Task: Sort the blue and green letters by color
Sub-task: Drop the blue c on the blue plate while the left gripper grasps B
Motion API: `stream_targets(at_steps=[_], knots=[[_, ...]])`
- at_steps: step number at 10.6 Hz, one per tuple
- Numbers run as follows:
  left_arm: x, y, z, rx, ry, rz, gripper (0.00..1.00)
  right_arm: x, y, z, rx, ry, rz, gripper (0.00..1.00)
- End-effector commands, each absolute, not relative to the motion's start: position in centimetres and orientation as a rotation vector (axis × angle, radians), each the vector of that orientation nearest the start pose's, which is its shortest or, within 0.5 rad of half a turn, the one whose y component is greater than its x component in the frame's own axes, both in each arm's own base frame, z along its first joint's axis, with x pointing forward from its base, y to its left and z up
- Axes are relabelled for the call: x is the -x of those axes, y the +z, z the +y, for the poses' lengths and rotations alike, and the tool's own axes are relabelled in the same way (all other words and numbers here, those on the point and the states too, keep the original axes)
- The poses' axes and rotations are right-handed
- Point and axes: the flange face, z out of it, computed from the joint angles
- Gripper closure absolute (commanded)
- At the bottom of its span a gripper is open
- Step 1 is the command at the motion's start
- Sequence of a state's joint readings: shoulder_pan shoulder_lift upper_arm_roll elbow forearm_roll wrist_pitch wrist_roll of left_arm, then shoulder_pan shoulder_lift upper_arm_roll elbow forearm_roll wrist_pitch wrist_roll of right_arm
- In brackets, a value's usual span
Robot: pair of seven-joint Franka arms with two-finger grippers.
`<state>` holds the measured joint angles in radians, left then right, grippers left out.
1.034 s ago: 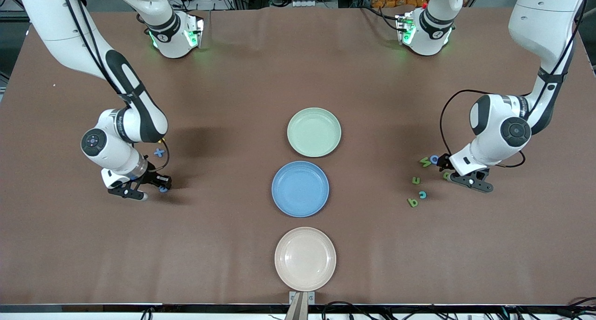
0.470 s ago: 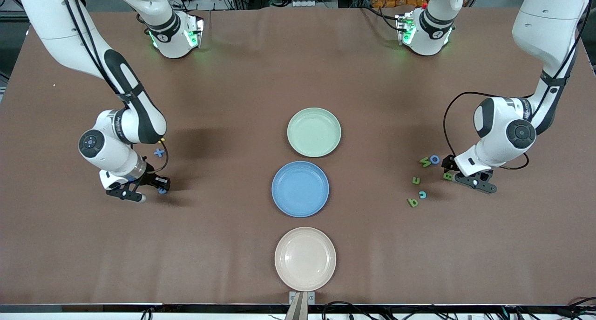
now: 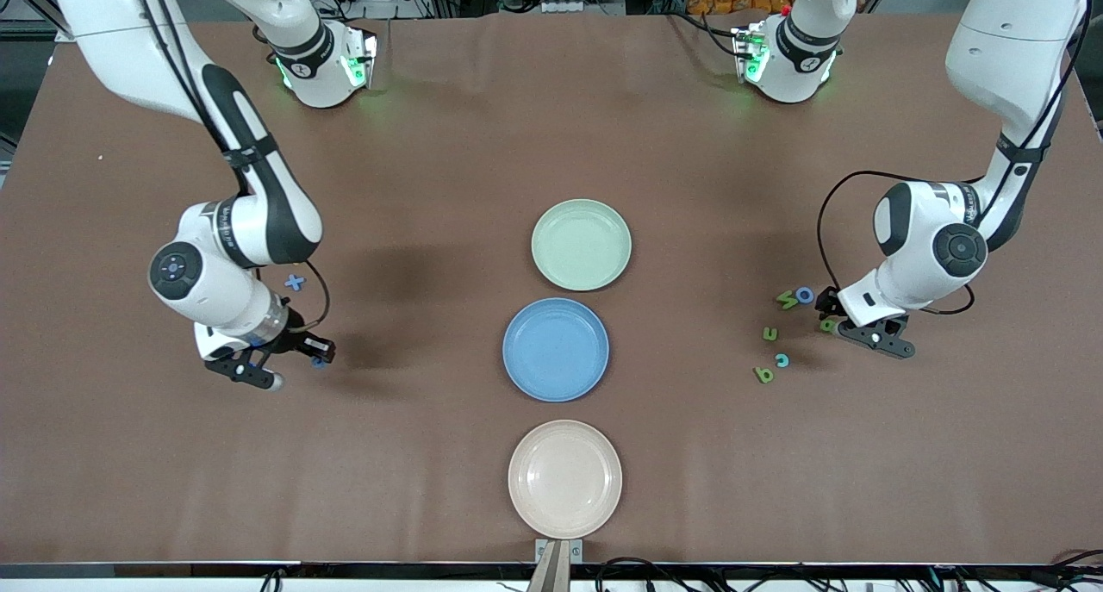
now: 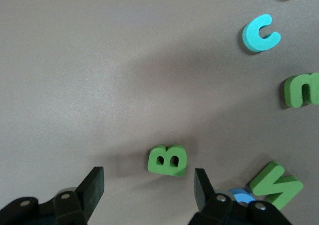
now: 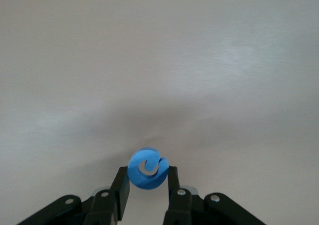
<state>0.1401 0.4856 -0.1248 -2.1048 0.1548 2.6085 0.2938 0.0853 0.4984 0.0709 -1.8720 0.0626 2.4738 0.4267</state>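
My right gripper (image 5: pixel 148 176) is shut on a round blue letter (image 5: pixel 147 168) and holds it above the bare table at the right arm's end (image 3: pixel 317 358). A blue x (image 3: pixel 296 283) lies on the table near that arm. My left gripper (image 4: pixel 148 181) is open and low over the table, and a green B (image 4: pixel 168 160) lies flat just at its fingertips, touched by neither. In the front view that gripper (image 3: pixel 834 317) is by the letter cluster at the left arm's end: a green M (image 3: pixel 786 300), a blue o (image 3: pixel 805 295), a green n (image 3: pixel 770 334), a cyan c (image 3: pixel 782 360), a green b (image 3: pixel 763 374).
Three plates stand in a row mid-table: a green plate (image 3: pixel 582 244) farthest from the front camera, a blue plate (image 3: pixel 556 349) in the middle and a beige plate (image 3: pixel 564 478) nearest. The left wrist view shows the cyan c (image 4: pixel 260 33) and green M (image 4: pixel 275 185) close by.
My right gripper has risen off the table with the blue letter and shifted toward the plates. My left gripper's fingers have drawn closer together around the green B.
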Motion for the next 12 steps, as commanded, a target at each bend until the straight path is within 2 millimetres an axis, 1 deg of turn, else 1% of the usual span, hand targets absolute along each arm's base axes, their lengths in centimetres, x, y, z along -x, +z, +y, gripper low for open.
stream_targets(at_steps=[1,2,3,5,6,7,8,9,10,11,12], knots=[[-58.6,18.2,0.5,3.051,-0.046,0.625,0.21,-65.2,28.8,16.2,2.94,-0.156,0.565,0.95],[-58.6,17.9,0.4,3.053,-0.042,0.63,0.21,-65.3,29.7,18.7,2.932,-0.171,0.54,0.95],[-58.8,17.8,0.4,3.053,-0.045,0.629,0.21,-65.0,30.2,21.1,2.927,-0.182,0.508,0.95],[-58.9,17.7,0.3,3.054,-0.043,0.629,0.33,-64.5,30.1,26.3,2.915,-0.188,0.47,0.95],[-58.9,17.4,0.3,3.055,-0.038,0.629,0.33,-64.5,30.0,28.8,2.909,-0.196,0.437,0.95],[-58.9,17.5,0.3,3.054,-0.04,0.632,0.42,-64.7,29.9,30.8,2.897,-0.212,0.414,0.95],[-59.0,17.6,0.3,3.053,-0.045,0.633,0.62,-64.6,29.1,33.6,2.894,-0.221,0.369,0.95],[-59.0,17.6,0.0,3.05,-0.045,0.642,0.8,-65.0,28.6,35.5,2.885,-0.235,0.362,0.95],[-59.0,17.5,-0.2,3.051,-0.043,0.645,1.0,-64.5,27.8,37.3,2.888,-0.232,0.339,0.95],[-59.1,17.6,-0.2,3.051,-0.045,0.64,1.0,-64.1,27.5,38.5,2.88,-0.245,0.315,0.95],[-59.1,17.7,-0.2,3.051,-0.047,0.64,1.0,-63.6,27.7,39.8,2.863,-0.267,0.297,0.94]])
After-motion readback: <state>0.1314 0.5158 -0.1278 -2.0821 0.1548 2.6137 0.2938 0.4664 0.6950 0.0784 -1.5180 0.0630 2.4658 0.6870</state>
